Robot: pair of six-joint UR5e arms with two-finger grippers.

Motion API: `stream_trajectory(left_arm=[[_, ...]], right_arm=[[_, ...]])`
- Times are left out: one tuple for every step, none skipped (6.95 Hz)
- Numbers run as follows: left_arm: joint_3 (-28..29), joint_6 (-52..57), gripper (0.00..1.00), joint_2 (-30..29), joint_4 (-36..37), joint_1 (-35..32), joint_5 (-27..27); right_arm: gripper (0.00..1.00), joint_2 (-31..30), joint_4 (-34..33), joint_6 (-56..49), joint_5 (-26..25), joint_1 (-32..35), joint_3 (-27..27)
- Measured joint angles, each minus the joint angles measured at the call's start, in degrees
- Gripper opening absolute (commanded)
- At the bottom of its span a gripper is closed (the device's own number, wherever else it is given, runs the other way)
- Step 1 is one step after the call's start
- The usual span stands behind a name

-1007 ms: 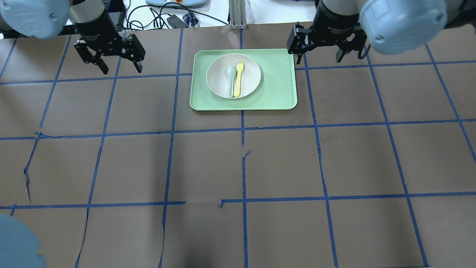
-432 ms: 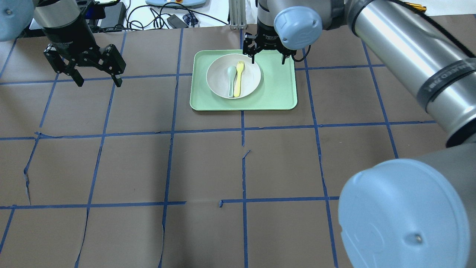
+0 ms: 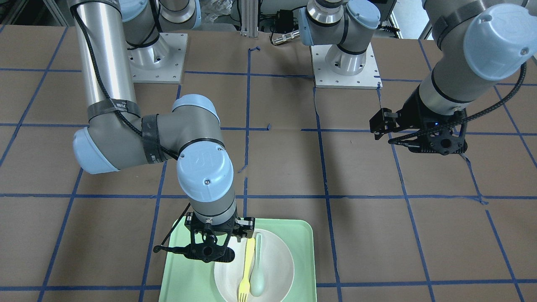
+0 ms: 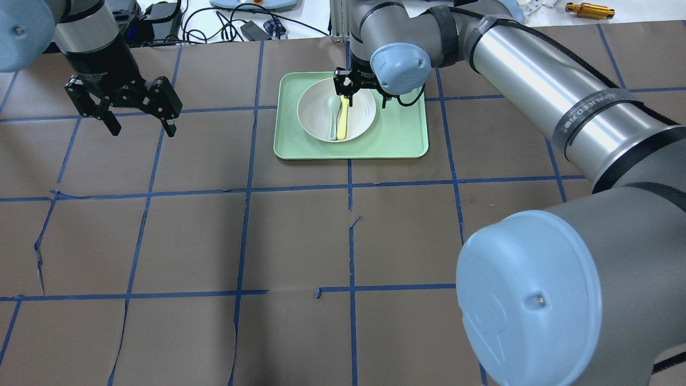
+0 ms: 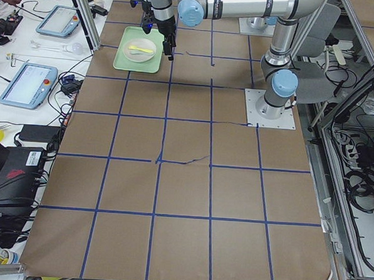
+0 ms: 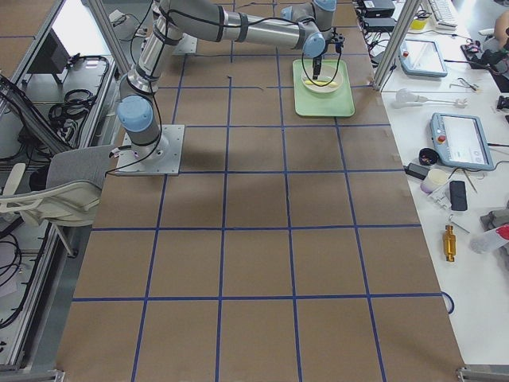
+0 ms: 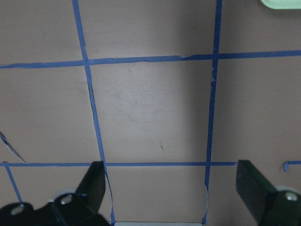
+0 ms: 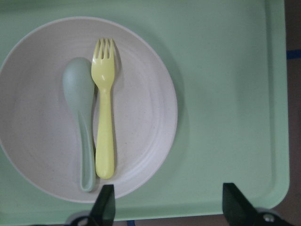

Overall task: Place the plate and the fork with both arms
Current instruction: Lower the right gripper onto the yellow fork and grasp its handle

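The off-white plate sits on the mint-green tray at the table's far middle. The pale-yellow fork lies in the plate next to a grey-green spoon. My right gripper is open and empty, hanging above the plate's near right part. In the right wrist view the plate, fork and spoon lie just ahead of the open right gripper. My left gripper is open and empty over bare table, well left of the tray. The left wrist view shows the left gripper open over brown paper.
The table is brown paper with a blue tape grid, torn in places. Cables and a small box lie beyond the far edge. The arm bases stand on the robot's side. My right arm's elbow fills the overhead view's lower right.
My right arm swung in from the far right to over the tray, then over the plate's near right part. My left gripper moved left and a little nearer. Plate, fork and spoon have not moved.
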Motion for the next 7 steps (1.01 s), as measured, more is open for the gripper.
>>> stream_trajectory(left_arm=[[-1.2, 0.0, 1.00, 0.1, 1.1, 0.0, 0.0], [-2.1, 0.1, 1.00, 0.3, 2.2, 0.0, -0.1], [-2.6, 0.4, 1.00, 0.3, 2.8, 0.1, 0.0], [-2.8, 0.5, 1.00, 0.4, 3.1, 0.2, 0.0], [-2.8, 0.6, 1.00, 0.4, 3.2, 0.2, -0.1], [-2.8, 0.6, 1.00, 0.5, 3.3, 0.2, -0.1], [-2.8, 0.6, 1.00, 0.5, 3.3, 0.2, -0.2]], right_arm=[[0.66, 1.5, -2.7, 0.3, 0.0, 0.5, 0.0], [0.57, 3.1, -5.5, 0.4, -0.1, 1.0, -0.1], [0.56, 4.2, -7.4, 0.5, -0.1, 1.3, -0.1], [0.56, 5.3, -9.1, 0.6, -0.2, 1.7, -0.2], [0.54, 6.3, -10.4, 0.6, -0.5, 2.1, -0.2], [0.50, 7.0, -11.1, 0.6, -0.6, 2.4, -0.2], [0.50, 7.5, -11.8, 0.7, -0.6, 2.6, -0.2]])
